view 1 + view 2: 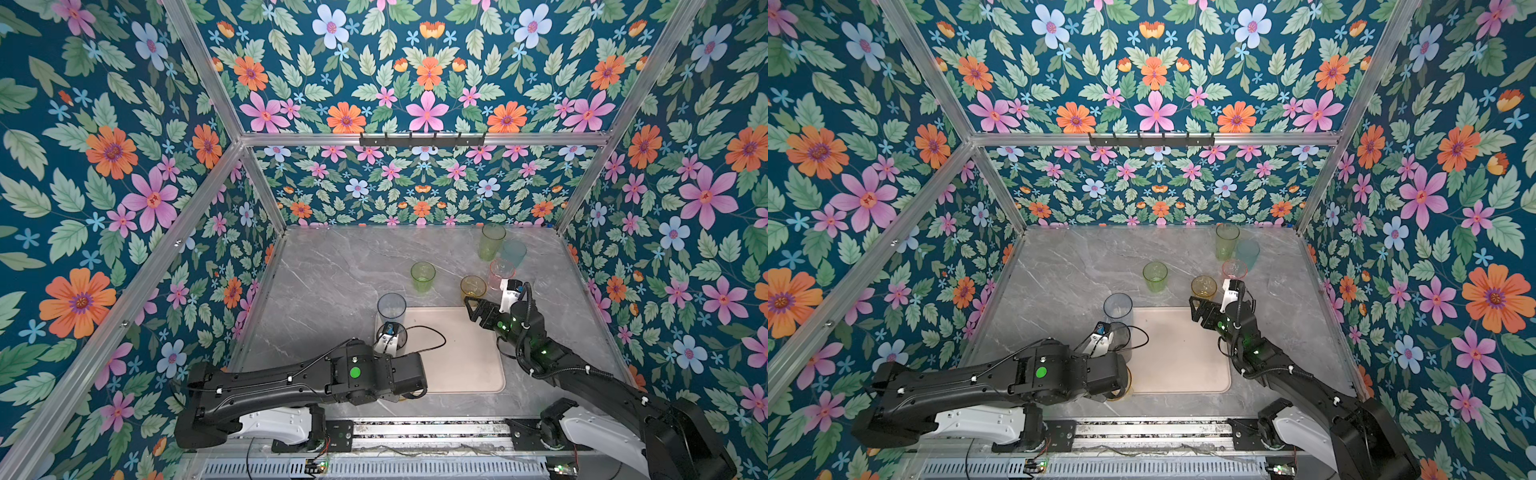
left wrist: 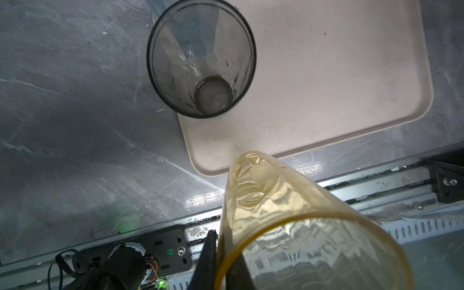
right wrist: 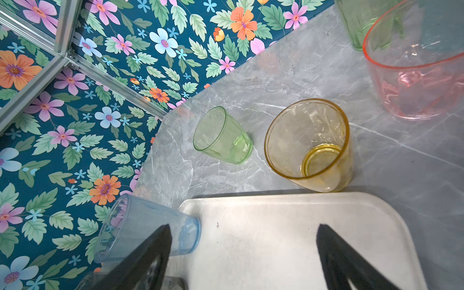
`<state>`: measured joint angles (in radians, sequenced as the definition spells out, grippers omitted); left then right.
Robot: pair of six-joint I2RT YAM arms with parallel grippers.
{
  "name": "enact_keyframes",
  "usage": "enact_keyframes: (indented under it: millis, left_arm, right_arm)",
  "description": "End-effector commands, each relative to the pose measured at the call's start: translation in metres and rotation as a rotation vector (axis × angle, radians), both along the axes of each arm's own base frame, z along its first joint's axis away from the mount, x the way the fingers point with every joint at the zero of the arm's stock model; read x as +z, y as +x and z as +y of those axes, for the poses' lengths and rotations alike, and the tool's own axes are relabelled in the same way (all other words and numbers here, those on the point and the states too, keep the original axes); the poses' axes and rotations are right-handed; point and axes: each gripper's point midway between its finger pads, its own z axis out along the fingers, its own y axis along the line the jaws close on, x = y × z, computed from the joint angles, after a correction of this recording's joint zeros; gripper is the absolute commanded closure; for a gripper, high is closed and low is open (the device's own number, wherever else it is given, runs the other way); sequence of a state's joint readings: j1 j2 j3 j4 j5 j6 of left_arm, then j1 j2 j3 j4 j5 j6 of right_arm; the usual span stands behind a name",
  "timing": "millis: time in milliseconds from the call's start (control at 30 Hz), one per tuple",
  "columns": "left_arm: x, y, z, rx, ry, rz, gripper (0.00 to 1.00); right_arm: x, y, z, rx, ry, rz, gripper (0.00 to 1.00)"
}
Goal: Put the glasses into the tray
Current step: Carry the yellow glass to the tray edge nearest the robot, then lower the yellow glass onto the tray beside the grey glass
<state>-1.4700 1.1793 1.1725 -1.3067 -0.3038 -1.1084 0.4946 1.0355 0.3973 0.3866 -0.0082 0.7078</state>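
Left gripper (image 2: 224,248) is clamped tight on the amber glass (image 2: 288,213), with one finger (image 2: 209,251) outside the rim wall and one inside. The glass is tilted, at the tray's (image 2: 326,88) near left corner. The grey glass (image 2: 200,62) stands upright inside the tray along its left edge, and the blue glass (image 1: 391,307) is just past it at the far left corner. Right gripper (image 3: 243,251) hangs over the tray's far right corner, fingers (image 3: 150,251) spread wide, holding nothing. The yellow glass (image 3: 308,143) sits just off the tray's far edge. The green glass (image 3: 222,135) and pink glass (image 3: 414,82) are farther out beyond that edge.
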Motion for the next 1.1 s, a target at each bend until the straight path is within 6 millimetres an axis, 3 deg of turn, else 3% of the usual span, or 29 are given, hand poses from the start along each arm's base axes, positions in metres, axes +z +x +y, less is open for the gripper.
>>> enact_keyframes:
  millis: [0, 400, 1067]
  left_arm:
    - [-0.001, 0.007, 0.008, 0.033, 0.025, -0.034, 1.00]
    - [-0.029, 0.021, 0.024, 0.070, 0.055, 0.015, 1.00]
    - [-0.042, 0.040, 0.023, 0.090, 0.016, 0.032, 1.00]
  right_arm:
    - [0.005, 0.001, 0.000, -0.009, 0.021, -0.010, 0.08]
    - [0.005, 0.001, 0.000, -0.011, 0.022, -0.009, 0.08]
    - [0.004, 0.001, -0.001, -0.013, 0.021, -0.007, 0.08]
